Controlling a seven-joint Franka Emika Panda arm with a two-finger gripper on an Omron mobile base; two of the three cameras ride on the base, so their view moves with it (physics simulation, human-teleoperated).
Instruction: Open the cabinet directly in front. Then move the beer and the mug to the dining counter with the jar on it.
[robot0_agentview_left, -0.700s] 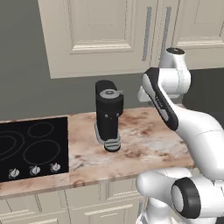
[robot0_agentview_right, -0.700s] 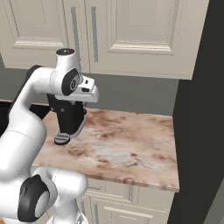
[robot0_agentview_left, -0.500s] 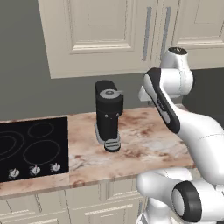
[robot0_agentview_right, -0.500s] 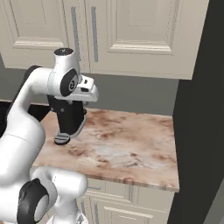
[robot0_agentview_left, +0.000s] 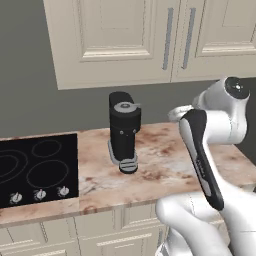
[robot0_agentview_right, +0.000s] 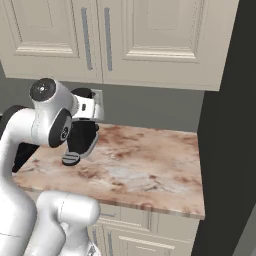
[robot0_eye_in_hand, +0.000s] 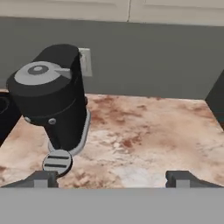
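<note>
Cabinet doors hang shut at twelve o'clock above me, two cream raised-panel leaves meeting at a seam, each with a long grey bar handle set right beside that seam so either door swings outward from the middle. Nothing of the first step is done yet, as I judge it: both leaves sit flush, and whatever stands on the shelf behind them is hidden from me.

My gripper is spread wide and holds nothing; its two dark fingertips rise well apart at the bottom of the hand view with bare marbled counter between them. The hand looks forward and a little down at the grey back wall, and only the cabinet's lower edge shows along the top, so I reckon I must lift and tilt up before the handles come into line.

A black coffee machine stands on the counter at about eleven o'clock from my hand, its round grey drip tray pointing toward me. It sits under the left door, near the wall outlet, presumably for power. Its top comes close under the cabinet, so my climb to the handles wants to stay to the right of it. The black cooktop lies at nine o'clock, flush in the stone.

My wrist is high at the right of the left base view; how close the wrist sits to the doors I cannot tell.
</note>
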